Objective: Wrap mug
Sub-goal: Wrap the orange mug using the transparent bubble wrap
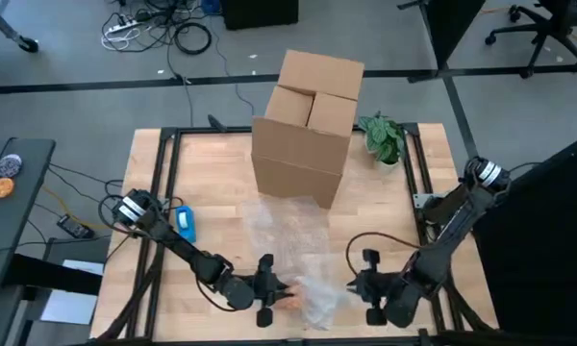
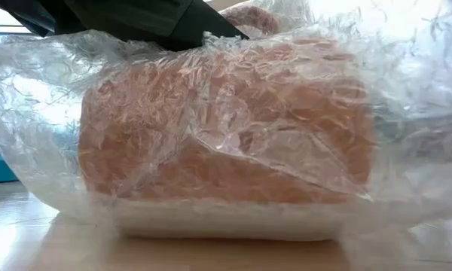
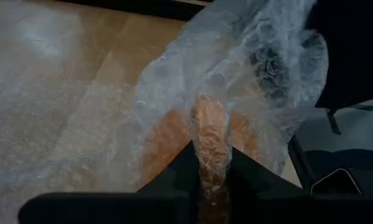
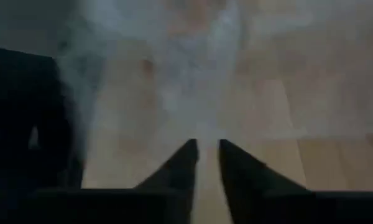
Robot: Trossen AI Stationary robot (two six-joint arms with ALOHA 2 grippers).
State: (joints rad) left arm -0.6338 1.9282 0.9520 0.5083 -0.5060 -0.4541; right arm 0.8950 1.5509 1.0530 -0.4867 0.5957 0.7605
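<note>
Mug half-wrapped, 2 grippers flanking it.
Left gripper (image 3: 212, 177) pins the mug (image 2: 226, 135) (handle, probably) steady under bubble wrap (image 1: 290, 231); right gripper (image 4: 206, 155) nearly closed, empty.

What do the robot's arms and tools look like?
Both arms are dark, almost black, built from jointed sections. Each has a silvery round part at its base and a thin black cable looping alongside. The left tool and the right tool each end in two dark pointed fingers.
</note>
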